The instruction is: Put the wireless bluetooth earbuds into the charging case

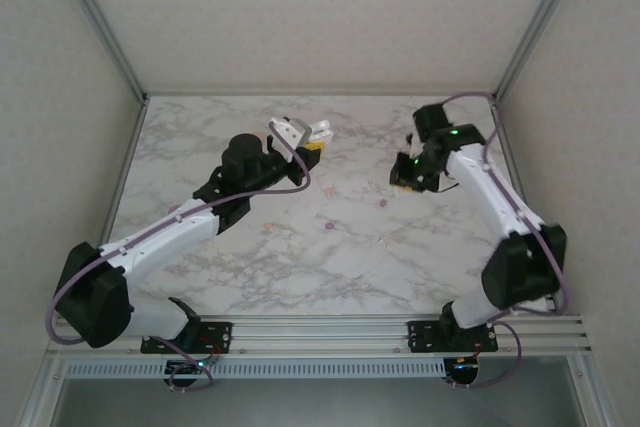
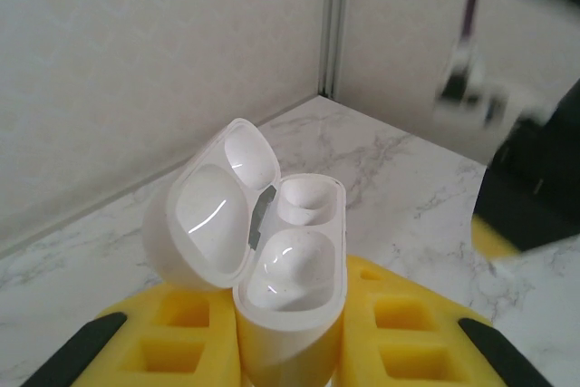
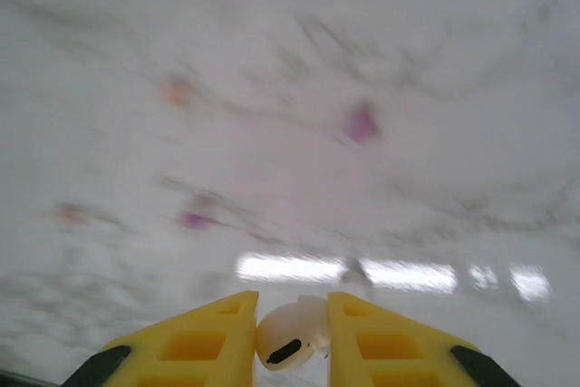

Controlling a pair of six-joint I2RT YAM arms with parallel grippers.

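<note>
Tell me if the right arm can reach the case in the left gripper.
Probably yes: the charging case sits lid-open in the left gripper, both sockets empty, and nothing stands between it and the right gripper.

Marble table w/ tiny specks (pink, purple) scattered mid-top

Obscured / unresolved at this moment

Right wrist view: worktop smeared by blur, pink and purple specks shapeless. The sides of the white earbud are tucked behind the right jaws, which run off the bottom edge. Left wrist view: case base cut off at the bottom edge between the left jaws; right arm a blur at upper right. Top view: specks too small to identify.
</note>
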